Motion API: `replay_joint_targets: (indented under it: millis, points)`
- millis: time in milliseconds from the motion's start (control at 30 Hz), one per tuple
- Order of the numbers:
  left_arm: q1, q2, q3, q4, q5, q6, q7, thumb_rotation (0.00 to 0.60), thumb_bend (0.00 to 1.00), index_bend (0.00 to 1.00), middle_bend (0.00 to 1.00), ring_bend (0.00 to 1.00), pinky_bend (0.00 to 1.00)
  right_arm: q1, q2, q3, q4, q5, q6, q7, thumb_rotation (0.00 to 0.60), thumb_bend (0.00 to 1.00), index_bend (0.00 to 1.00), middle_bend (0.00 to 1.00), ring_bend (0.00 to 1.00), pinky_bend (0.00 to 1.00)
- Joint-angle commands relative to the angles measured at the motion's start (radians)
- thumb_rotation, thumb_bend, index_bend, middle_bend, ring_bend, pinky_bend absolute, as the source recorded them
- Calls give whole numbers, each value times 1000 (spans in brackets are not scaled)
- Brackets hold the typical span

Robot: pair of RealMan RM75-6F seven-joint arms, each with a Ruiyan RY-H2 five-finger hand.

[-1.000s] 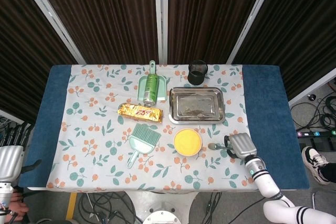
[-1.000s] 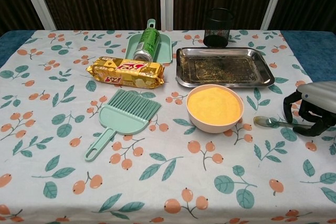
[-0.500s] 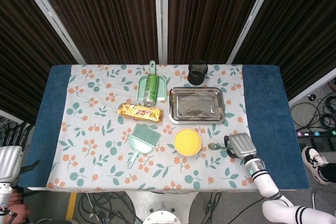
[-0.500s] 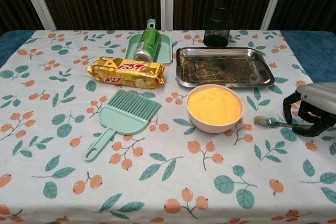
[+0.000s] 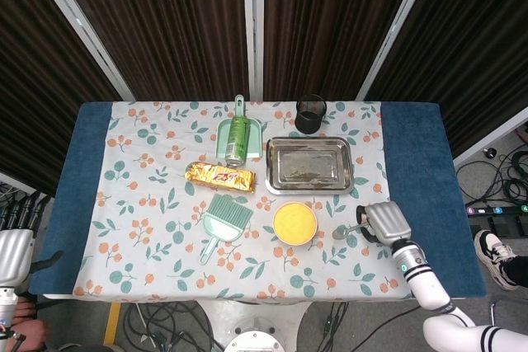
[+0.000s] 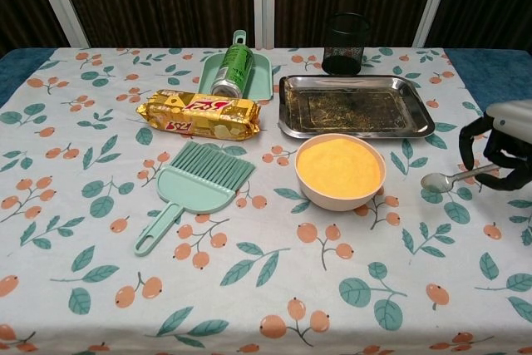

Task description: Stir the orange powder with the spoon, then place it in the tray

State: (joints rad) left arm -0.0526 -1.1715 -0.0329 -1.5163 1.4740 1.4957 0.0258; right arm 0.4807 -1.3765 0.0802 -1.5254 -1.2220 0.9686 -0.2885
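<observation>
We've got the spoon (image 6: 449, 179) pinched in our right hand (image 6: 507, 149), lifted just right of the bowl of orange powder (image 6: 340, 168). No stirring yet, surface looks smooth. Steel tray (image 6: 356, 106) waits behind. Left hand (image 5: 14, 255) idles off-table; it is open and empty.

Blue table (image 5: 417, 162) under floral cloth (image 6: 75, 205): bowl (image 6: 340, 195), tray (image 6: 356, 107), brush (image 6: 195, 189), dustpan (image 6: 259, 81), snack pack (image 6: 198, 115), mesh cup (image 6: 346, 43).

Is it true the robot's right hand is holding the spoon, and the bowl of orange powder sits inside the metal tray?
Not quite. The right hand does hold the spoon, but the bowl of orange powder is not inside the metal tray. It sits on the tablecloth just in front of the tray, as the chest view shows.
</observation>
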Motion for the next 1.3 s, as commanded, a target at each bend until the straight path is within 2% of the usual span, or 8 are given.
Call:
replay_joint_targets:
  millis: [33, 167, 367, 633, 800, 1000, 1200, 1300]
  points:
    - [0, 0, -1, 0, 3, 3, -1, 600, 0, 54, 45, 53, 83, 41, 90, 48, -106, -22, -9, 16, 600, 343, 600, 901, 966, 1000]
    - [-1, 3, 0, -3, 7, 4, 0, 600, 0, 54, 45, 53, 83, 101, 112, 88, -148, 1, -50, -20, 600, 343, 600, 901, 966, 1000]
    - [1, 7, -1, -9, 10, 9, -1, 600, 0, 55, 45, 53, 83, 198, 49, 109, -140, 92, -131, -106, 600, 343, 596, 901, 965, 1000]
    - [9, 12, 2, -15, 13, 20, -5, 600, 0, 55, 45, 53, 83, 278, -50, 76, -85, 190, -158, -227, 600, 344, 583, 901, 965, 1000]
    - [11, 10, 4, -9, 13, 19, -10, 600, 0, 55, 45, 53, 83, 304, -81, 61, -84, 217, -143, -268, 600, 340, 525, 901, 964, 1000]
    - [11, 6, 4, 1, 14, 19, -17, 600, 0, 55, 45, 53, 83, 313, -79, 38, -93, 229, -127, -286, 600, 182, 426, 902, 964, 1000]
    - [13, 4, 4, 4, 15, 22, -21, 600, 0, 54, 45, 53, 83, 309, -66, 32, -111, 210, -100, -263, 600, 152, 394, 902, 963, 1000]
    - [14, 5, 4, 2, 14, 21, -20, 600, 0, 54, 45, 53, 83, 309, -55, 31, -123, 197, -97, -244, 600, 180, 396, 901, 963, 1000]
